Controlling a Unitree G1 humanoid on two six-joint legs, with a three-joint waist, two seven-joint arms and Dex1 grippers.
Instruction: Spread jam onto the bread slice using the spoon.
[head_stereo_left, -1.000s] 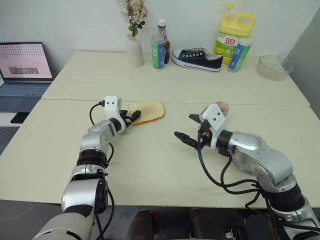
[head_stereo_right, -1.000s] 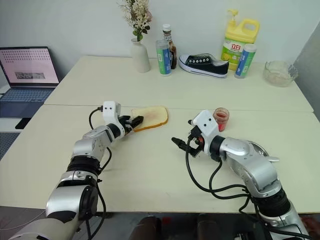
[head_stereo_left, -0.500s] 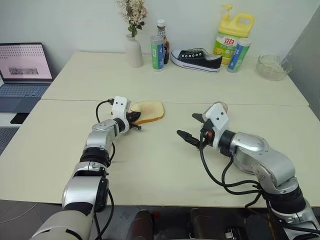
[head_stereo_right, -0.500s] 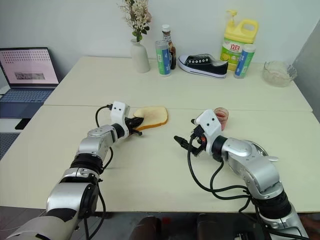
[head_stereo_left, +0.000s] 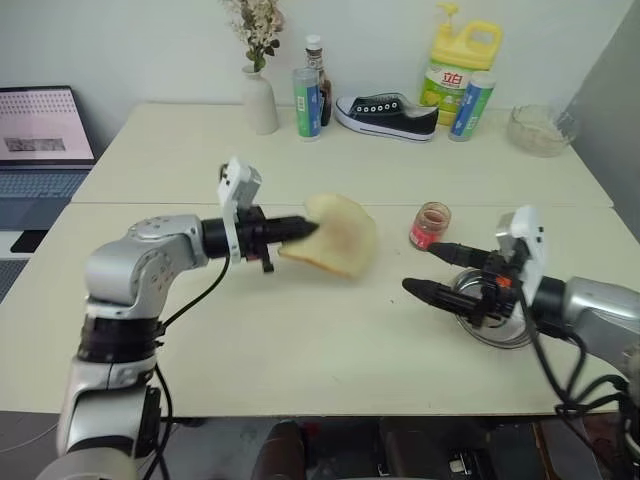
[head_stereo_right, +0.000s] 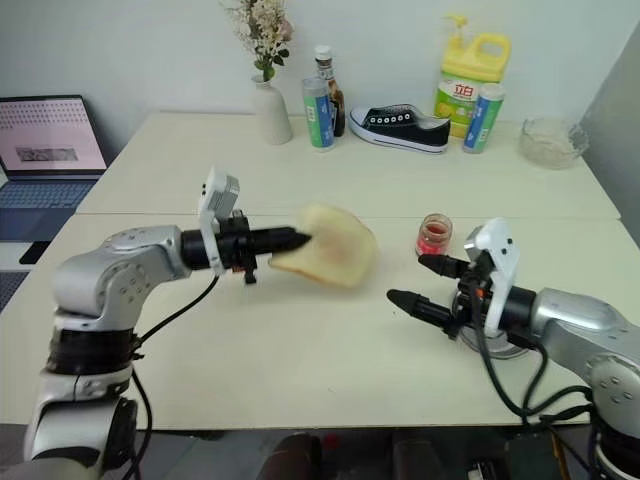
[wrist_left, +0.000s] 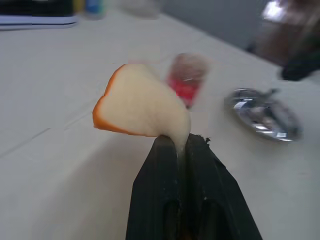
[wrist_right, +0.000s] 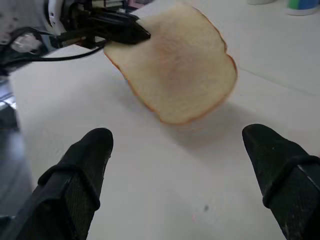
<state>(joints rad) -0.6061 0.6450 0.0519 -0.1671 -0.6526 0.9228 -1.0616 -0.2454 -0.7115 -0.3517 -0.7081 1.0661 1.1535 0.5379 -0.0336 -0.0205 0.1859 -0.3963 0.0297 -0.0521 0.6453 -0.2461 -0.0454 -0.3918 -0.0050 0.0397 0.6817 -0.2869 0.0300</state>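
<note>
The bread slice (head_stereo_left: 342, 236) hangs tilted above the middle of the table, its pale face with a faint pink smear turned toward the right arm. My left gripper (head_stereo_left: 304, 228) is shut on the slice's edge, and its fingers (wrist_left: 165, 165) pinch the crust. My right gripper (head_stereo_left: 420, 268) stands open with nothing in it, above a round steel dish (head_stereo_left: 497, 335) and a short way from the bread (wrist_right: 180, 70). The small glass jar of red jam (head_stereo_left: 432, 224) stands on the table just behind that gripper. The spoon is hidden.
Along the back of the table stand a white vase (head_stereo_left: 260, 102), two bottles (head_stereo_left: 309, 88), a black shoe (head_stereo_left: 385, 113), a yellow detergent jug (head_stereo_left: 458, 68) and a glass bowl (head_stereo_left: 540, 128). A laptop (head_stereo_left: 42, 140) sits off the table's left end.
My left gripper closed on the bread slice, lifted it off the table and swung it toward the middle. My right gripper drew back to the right, over the steel dish, still open.
</note>
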